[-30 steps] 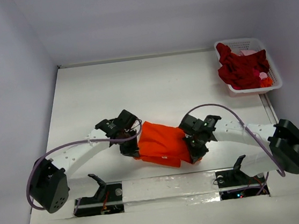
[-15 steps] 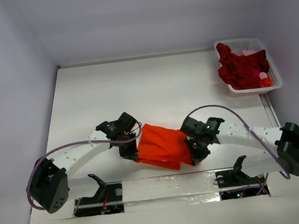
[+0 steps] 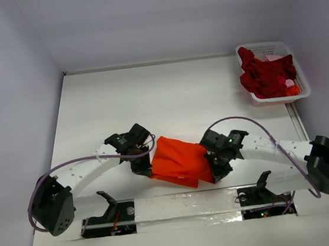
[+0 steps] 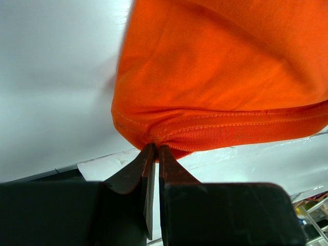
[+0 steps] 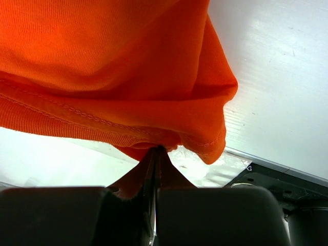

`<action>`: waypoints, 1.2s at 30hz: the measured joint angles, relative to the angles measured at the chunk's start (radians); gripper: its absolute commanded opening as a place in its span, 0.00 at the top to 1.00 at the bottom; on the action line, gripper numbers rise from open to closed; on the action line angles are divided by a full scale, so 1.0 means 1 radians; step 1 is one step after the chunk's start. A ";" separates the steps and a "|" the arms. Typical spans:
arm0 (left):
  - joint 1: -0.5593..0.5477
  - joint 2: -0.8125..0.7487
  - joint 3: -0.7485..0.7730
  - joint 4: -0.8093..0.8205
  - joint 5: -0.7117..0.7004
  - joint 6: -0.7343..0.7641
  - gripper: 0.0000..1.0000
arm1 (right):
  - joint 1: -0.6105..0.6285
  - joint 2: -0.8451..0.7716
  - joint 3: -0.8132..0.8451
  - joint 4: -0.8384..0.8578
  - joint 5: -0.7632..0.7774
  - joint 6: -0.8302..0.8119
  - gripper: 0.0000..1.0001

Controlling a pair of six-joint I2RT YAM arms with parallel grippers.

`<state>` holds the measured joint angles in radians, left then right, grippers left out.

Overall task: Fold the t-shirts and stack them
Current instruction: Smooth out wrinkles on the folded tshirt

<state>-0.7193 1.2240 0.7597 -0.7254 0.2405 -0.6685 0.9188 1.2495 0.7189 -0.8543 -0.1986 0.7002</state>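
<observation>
So the orange t-shirt (image 3: pixel 179 160) is bunched up near the 6 o'clock edge of the table (image 3: pixel 149 95), with its long axis running roughly 10 to 4 o'clock in the top view. The left gripper (image 4: pixel 154 148) is pinched tight on the hem at the 9 o'clock end, and the right gripper (image 5: pixel 158 149) is clamped on the hem at the 3 o'clock end. The dark red t-shirts (image 3: pixel 266 76) are piled in the white basket (image 3: pixel 265 45) way off at 1 o'clock.

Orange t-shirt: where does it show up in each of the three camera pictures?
Top external: orange t-shirt at low centre.
Left wrist: shirt fills the upper right, hem pinched in the left tool.
Right wrist: shirt fills the upper left, hem pinched in the right tool.
Shared landmark: the white table.
</observation>
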 measured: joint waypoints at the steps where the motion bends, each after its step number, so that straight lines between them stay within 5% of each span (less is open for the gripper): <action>1: 0.000 -0.004 -0.001 -0.001 0.000 -0.002 1.00 | 0.000 0.000 0.000 0.000 0.000 0.000 0.90; 3: 0.000 -0.011 -0.002 -0.002 0.000 -0.004 1.00 | 0.000 0.000 0.000 -0.001 0.000 0.001 0.69; 7: 0.000 -0.024 -0.015 -0.005 -0.002 -0.010 0.85 | 0.000 0.000 0.000 -0.011 0.000 -0.007 0.06; 8: 0.000 -0.029 -0.019 -0.010 -0.003 -0.014 0.82 | 0.000 0.000 0.000 -0.014 0.000 -0.004 0.01; 11: 0.000 -0.045 -0.027 -0.027 -0.006 -0.016 0.48 | 0.000 -0.001 0.000 -0.024 0.000 -0.008 0.00; 12: 0.000 -0.052 -0.027 -0.035 -0.010 -0.021 0.07 | 0.000 -0.003 0.000 -0.027 0.000 -0.006 0.00; 16: 0.000 -0.086 -0.018 -0.083 -0.026 -0.034 0.01 | 0.000 -0.038 0.000 -0.041 0.006 0.001 0.00; 21: 0.000 -0.151 0.107 -0.174 -0.070 -0.057 0.01 | 0.000 -0.131 0.045 -0.097 0.042 0.019 0.04; 24: 0.000 -0.151 0.253 -0.196 -0.108 -0.063 0.01 | 0.000 -0.166 0.144 -0.119 0.072 0.029 0.17; 25: 0.000 -0.145 0.299 -0.191 -0.119 -0.063 0.01 | 0.000 -0.164 0.182 -0.118 0.081 0.029 0.29; 26: 0.000 -0.138 0.330 -0.178 -0.126 -0.062 0.04 | 0.000 -0.153 0.219 -0.113 0.090 0.024 0.58; 29: 0.000 -0.096 0.364 -0.113 -0.133 -0.055 0.47 | 0.000 -0.077 0.292 -0.092 0.110 0.008 1.00; 30: 0.000 -0.071 0.362 -0.092 -0.128 -0.051 0.86 | 0.000 -0.045 0.304 -0.082 0.115 0.004 1.00; 31: 0.000 -0.042 0.354 -0.065 -0.119 -0.052 1.00 | 0.000 -0.004 0.312 -0.068 0.117 0.003 1.00; 36: 0.000 0.122 0.298 0.058 -0.073 -0.033 1.00 | 0.000 0.194 0.319 -0.002 0.117 -0.016 1.00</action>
<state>-0.7193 1.3460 1.0576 -0.6678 0.1677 -0.7017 0.9188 1.4433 1.0374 -0.8562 -0.0811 0.6842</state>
